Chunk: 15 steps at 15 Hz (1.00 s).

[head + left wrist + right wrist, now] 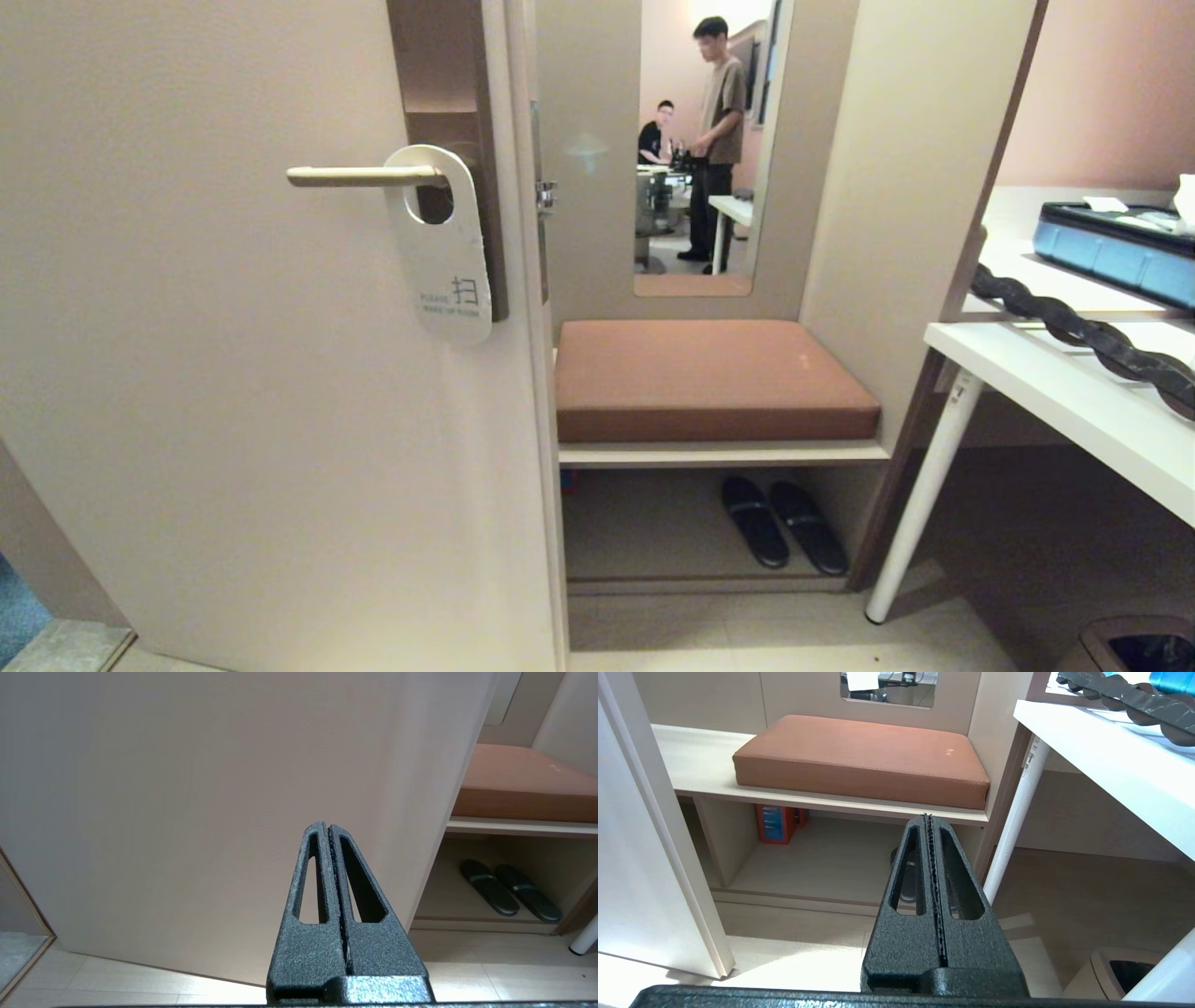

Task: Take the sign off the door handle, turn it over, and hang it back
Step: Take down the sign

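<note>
The sign [442,245] is hung on the door handle [364,175], white face out, its round hole threaded over the lever close to the pivot end. A Chinese character and small text are printed near the sign's lower end. The sign's body is laid partly across the tall brown plate [446,93] behind the handle. The handle is seen level, its free end pointed away from the door edge.

Neither arm is seen in the head view. The left gripper [327,833] is held low before the door [233,392], well below the handle, fingers pressed together on nothing. The right gripper [928,820] is likewise closed up and empty, pointed at the bench past the door edge.

Beyond the door edge, lower than the handle, an orange-brown cushion [709,378] is laid on a bench shelf, with a pair of dark slippers [782,523] beneath it. A mirror [700,140] is mounted above the cushion; two people are seen reflected in it. A white table [1074,401] is placed further out from the door than the cushion.
</note>
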### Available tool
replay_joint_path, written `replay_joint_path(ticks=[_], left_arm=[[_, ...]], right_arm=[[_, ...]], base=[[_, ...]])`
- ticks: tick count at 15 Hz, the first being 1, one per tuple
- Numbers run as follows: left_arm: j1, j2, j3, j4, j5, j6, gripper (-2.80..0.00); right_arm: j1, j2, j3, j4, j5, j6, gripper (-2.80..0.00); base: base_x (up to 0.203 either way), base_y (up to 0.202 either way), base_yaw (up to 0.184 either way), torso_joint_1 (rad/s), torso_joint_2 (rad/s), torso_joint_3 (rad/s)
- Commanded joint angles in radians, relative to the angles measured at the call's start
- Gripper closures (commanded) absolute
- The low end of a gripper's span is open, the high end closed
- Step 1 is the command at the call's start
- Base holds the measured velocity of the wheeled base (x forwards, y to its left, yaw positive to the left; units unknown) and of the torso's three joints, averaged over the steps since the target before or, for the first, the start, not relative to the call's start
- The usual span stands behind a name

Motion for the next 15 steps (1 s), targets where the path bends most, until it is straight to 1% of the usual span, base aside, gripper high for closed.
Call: replay_joint_path(ticks=[1, 15], left_arm=[[0.0, 0.0, 0.0, 0.0, 0.001, -0.001, 0.0], [0.0, 0.0, 0.0, 0.0, 0.0, -0.002, 0.0]], right_arm=[[0.0, 0.0, 0.0, 0.0, 0.001, 0.0, 0.0], [0.0, 0.0, 0.0, 0.0, 0.001, 0.0, 0.0]], base=[[0.0, 0.0, 0.0, 0.0, 0.0, 0.0], [0.0, 0.0, 0.0, 0.0, 0.0, 0.0]])
